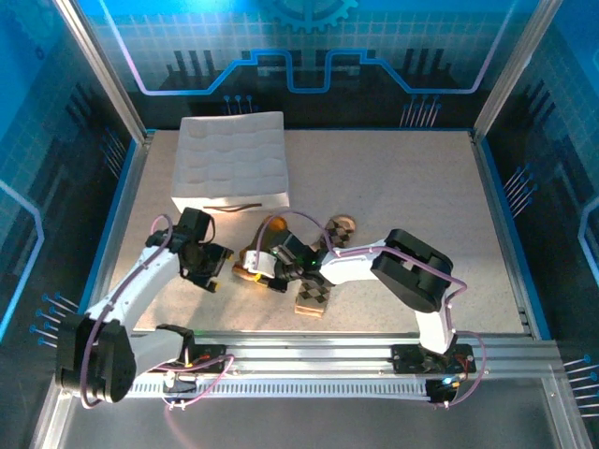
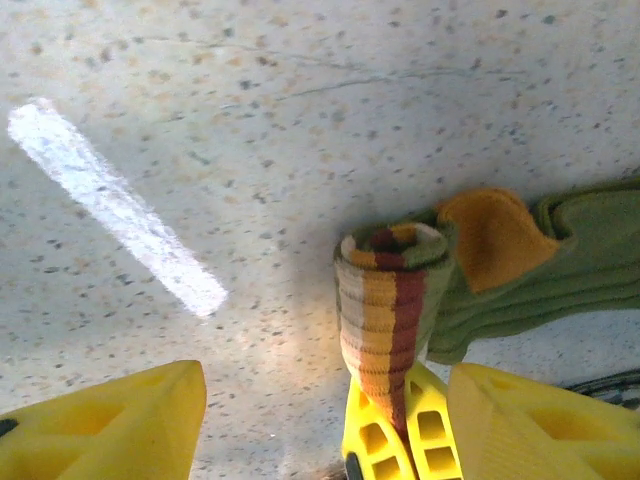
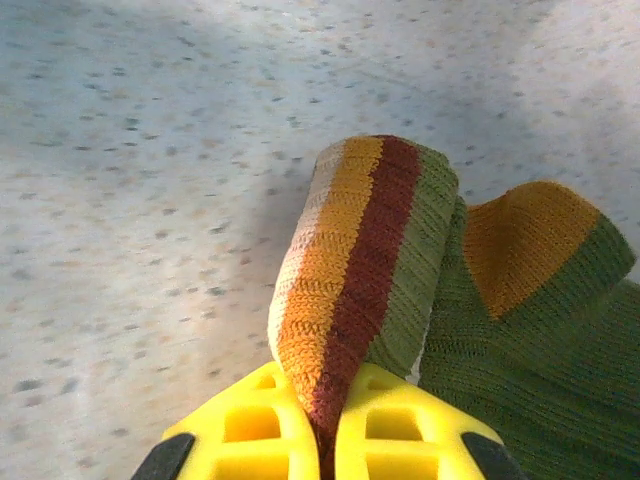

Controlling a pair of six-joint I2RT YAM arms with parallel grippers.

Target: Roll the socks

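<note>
The olive green sock [image 3: 520, 340] lies on the speckled table with its orange heel [image 2: 495, 235] showing. Its striped cuff [image 3: 350, 260] is lifted and pinched between the yellow fingers of my right gripper [image 3: 330, 400], which is shut on it. In the left wrist view the same cuff [image 2: 385, 290] stands up from the right gripper's fingers [image 2: 375, 430]. My left gripper [image 2: 325, 385] is open, its fingers spread without touching the cuff. From above, only my right gripper is at the olive sock [image 1: 245, 273]; the left is a short way to its left. The argyle sock [image 1: 314, 297] lies partly under the right arm.
A white quilted tray [image 1: 231, 161] sits at the back left of the table. A bright streak of reflected light marks the table left of the cuff. Bare table [image 1: 421, 187] stretches to the right and back, with enclosure walls round the edges.
</note>
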